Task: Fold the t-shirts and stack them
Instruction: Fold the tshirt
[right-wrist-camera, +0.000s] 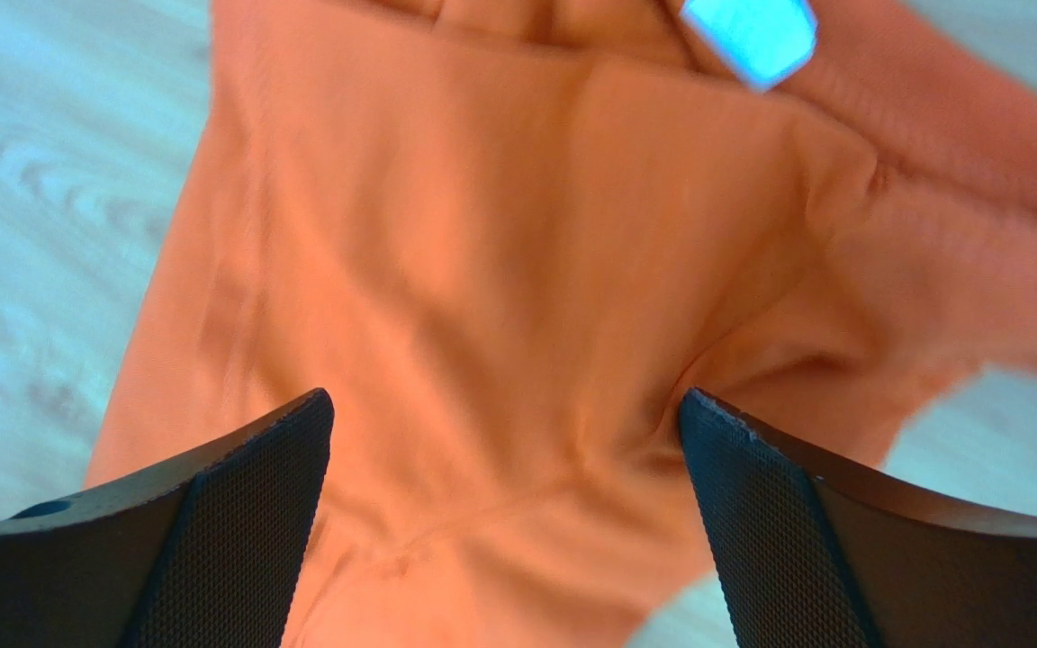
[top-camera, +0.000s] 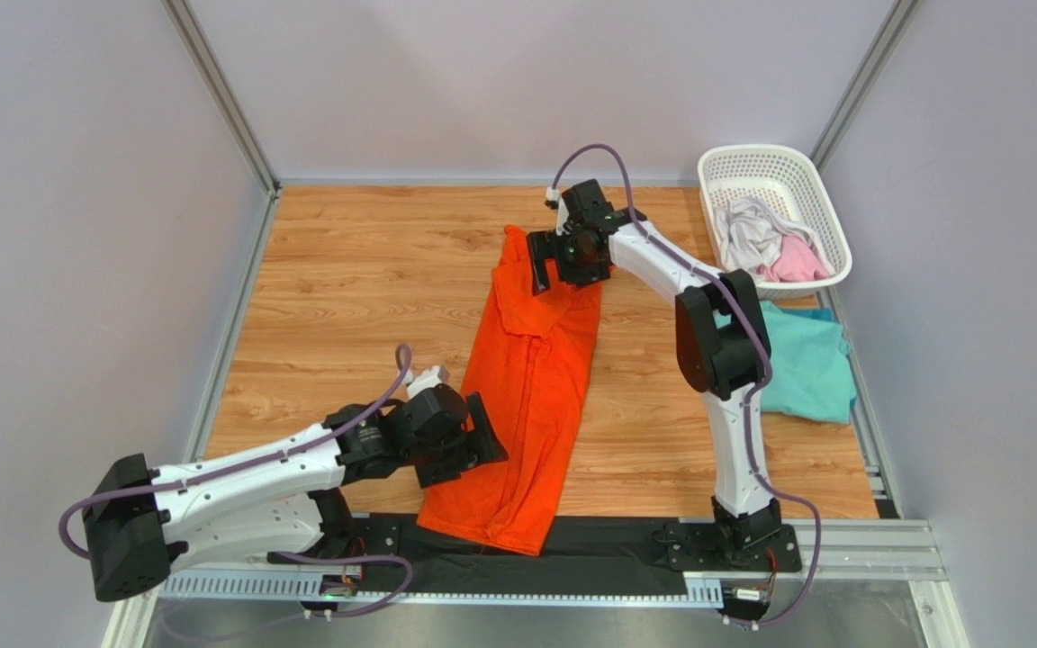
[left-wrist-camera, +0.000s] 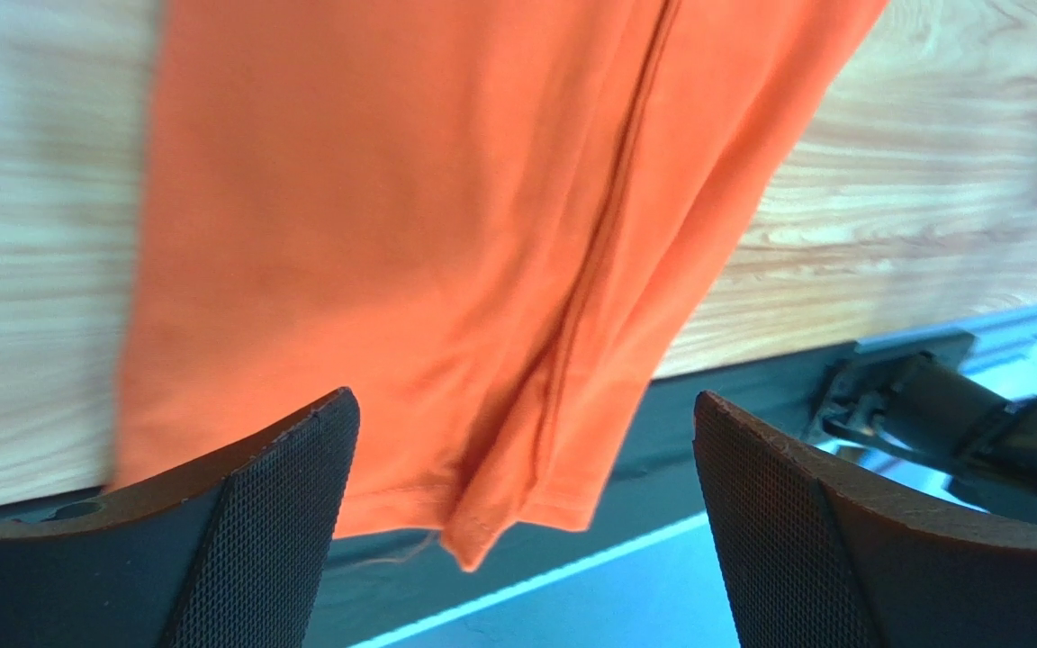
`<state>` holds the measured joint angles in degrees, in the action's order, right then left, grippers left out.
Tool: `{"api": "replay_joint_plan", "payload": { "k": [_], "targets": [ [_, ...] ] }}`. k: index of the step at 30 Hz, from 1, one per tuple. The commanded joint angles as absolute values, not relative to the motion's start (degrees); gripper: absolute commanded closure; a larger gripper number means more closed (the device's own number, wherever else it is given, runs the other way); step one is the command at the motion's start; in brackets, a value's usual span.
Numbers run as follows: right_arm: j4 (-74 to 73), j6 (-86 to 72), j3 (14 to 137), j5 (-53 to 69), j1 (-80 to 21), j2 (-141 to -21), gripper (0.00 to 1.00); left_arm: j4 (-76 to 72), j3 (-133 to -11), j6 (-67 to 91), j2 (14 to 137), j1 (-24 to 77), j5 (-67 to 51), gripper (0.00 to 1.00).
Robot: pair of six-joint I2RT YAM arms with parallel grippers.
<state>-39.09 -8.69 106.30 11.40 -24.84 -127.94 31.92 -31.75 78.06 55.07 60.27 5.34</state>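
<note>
A bright orange t-shirt (top-camera: 534, 385) lies folded lengthwise in a long strip down the middle of the wooden table (top-camera: 348, 297), its hem hanging over the near edge. My left gripper (top-camera: 484, 446) is open beside the shirt's lower left edge; its wrist view shows the hem (left-wrist-camera: 484, 270) between the spread fingers. My right gripper (top-camera: 554, 263) is open above the shirt's top end; its wrist view shows the cloth (right-wrist-camera: 511, 311) below it. A teal t-shirt (top-camera: 808, 362) lies at the right edge. Pale grey-white (top-camera: 751, 232) and pink (top-camera: 797, 259) t-shirts lie in the basket.
A white plastic lattice basket (top-camera: 774, 169) stands at the back right corner. A black strip and metal rail (top-camera: 592, 554) run along the near edge with the arm bases. Grey walls close in the table on three sides.
</note>
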Motion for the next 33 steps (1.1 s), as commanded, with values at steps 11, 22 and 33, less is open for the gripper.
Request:
{"api": "replay_joint_plan", "payload": {
  "k": [11, 22, 33],
  "targets": [
    [-35.1, -20.1, 81.3, -1.7, -36.2, -103.7, 0.0, 42.9, -33.5, 67.9, 48.4, 60.5, 15.7, 0.0],
    [-28.4, -23.9, 71.0, -1.7, -39.6, -107.4, 0.0, 26.5, -18.9, 60.7, 34.1, 60.5, 8.3, 0.0],
    [-34.4, -16.4, 84.8, -4.8, -32.1, -119.8, 0.0, 26.1, -17.6, 57.9, 31.1, 60.5, 11.2, 0.0]
  ]
}}
